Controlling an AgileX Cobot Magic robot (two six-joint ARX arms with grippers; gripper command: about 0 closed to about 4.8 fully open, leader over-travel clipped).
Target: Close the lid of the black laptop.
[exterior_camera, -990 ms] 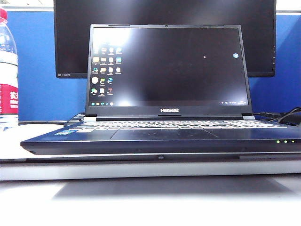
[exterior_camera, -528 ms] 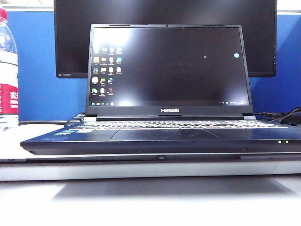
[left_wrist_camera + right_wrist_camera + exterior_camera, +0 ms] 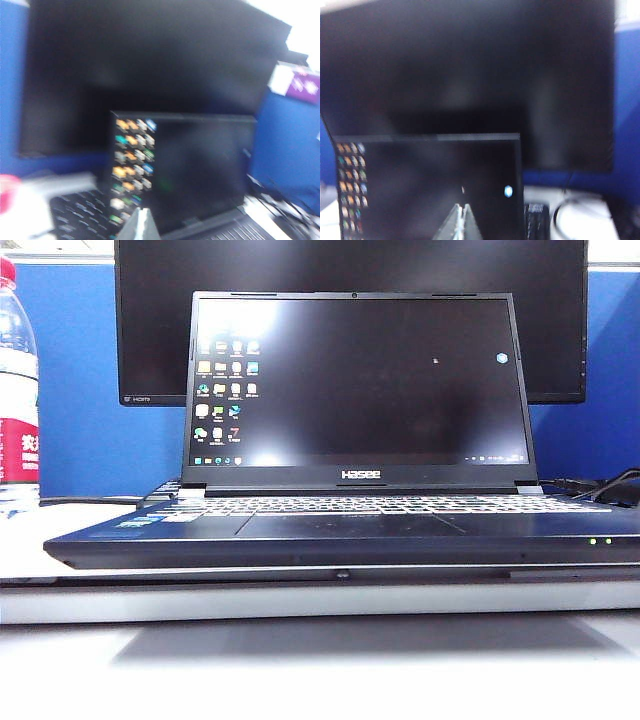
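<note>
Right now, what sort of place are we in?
Likely an office desk cubicle: an open black laptop before a big monitor, a blue partition behind, and a water bottle alongside.

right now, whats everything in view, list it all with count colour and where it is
black laptop: one, black, centre of the table, open toward the exterior camera
lid: one, black, upright, screen lit with desktop icons
monitor: one, black, screen dark, directly behind the laptop
water bottle: one, clear with a red label and red cap, far left edge of the exterior view
cables: black, on the table at the laptop's right rear
keyboard: one, black, separate, beside the laptop
partition: blue, behind everything
left gripper: one, pale tips together, facing the screen, not touching it
right gripper: one, pale tips shut together, facing the screen, empty
</note>
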